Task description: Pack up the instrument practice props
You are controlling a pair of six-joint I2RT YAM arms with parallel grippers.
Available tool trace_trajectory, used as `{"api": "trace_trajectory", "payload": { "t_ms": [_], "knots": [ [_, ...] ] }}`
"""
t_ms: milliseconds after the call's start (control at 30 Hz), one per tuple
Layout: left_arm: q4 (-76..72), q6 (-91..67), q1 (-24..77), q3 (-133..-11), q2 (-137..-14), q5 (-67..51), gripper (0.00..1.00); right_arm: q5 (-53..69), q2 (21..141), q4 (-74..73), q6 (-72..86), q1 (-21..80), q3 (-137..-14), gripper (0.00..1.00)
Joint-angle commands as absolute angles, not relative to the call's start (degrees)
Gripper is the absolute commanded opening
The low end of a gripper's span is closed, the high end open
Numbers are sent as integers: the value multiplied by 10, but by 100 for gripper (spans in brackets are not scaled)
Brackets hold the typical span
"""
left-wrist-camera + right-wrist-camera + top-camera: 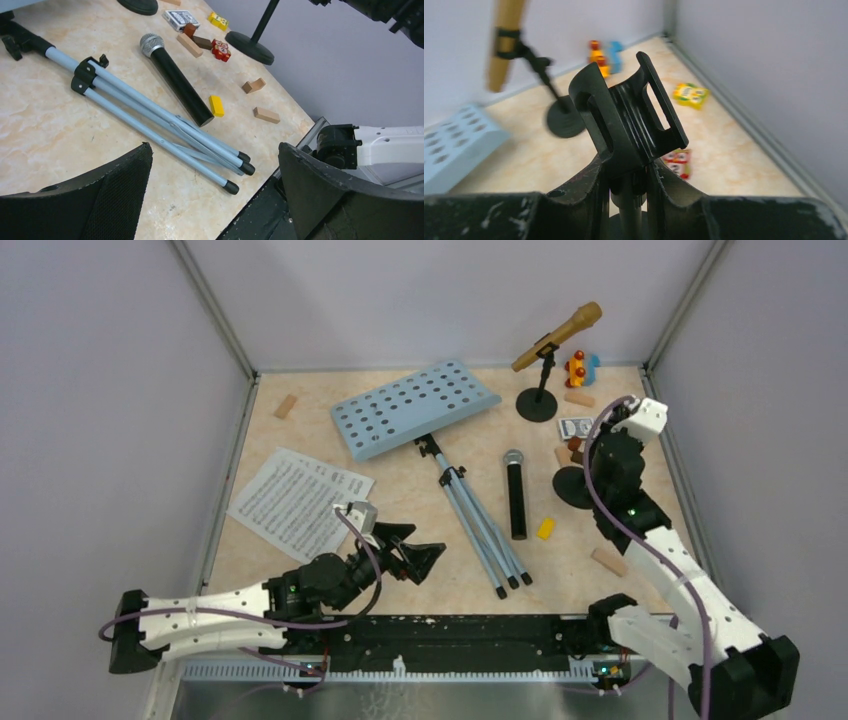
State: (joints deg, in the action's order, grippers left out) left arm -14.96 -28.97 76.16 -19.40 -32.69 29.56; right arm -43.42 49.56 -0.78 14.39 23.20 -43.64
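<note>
Right gripper [629, 180] clamped on stem of empty mic holder [631, 117]; on lifting, its round base may swing into the card box [574, 427]. Left gripper [420, 558] open, empty

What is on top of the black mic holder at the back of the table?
A gold microphone sits tilted in its clip. The round base of the mic holder stands on the table. The microphone's body hides how far the clip wraps around it.

Probably a robot lab cell — plain grey walls [100, 390] enclosing a table [400, 510].
</note>
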Motion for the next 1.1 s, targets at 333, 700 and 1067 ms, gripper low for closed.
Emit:
{"api": "trace_trajectory", "payload": {
  "t_ms": [333,700,1067],
  "knots": [
    [-38,-335,763,-220,-312,287,99,-517,684,460,-65,3,-384,0],
    [-81,-267,763,-208,-296,291,99,-552,876,690,-196,-69,-420,0],
    [-135,-224,763,-217,-346,279,99,-533,999,758,-204,-69,-452,0]
  ]
}}
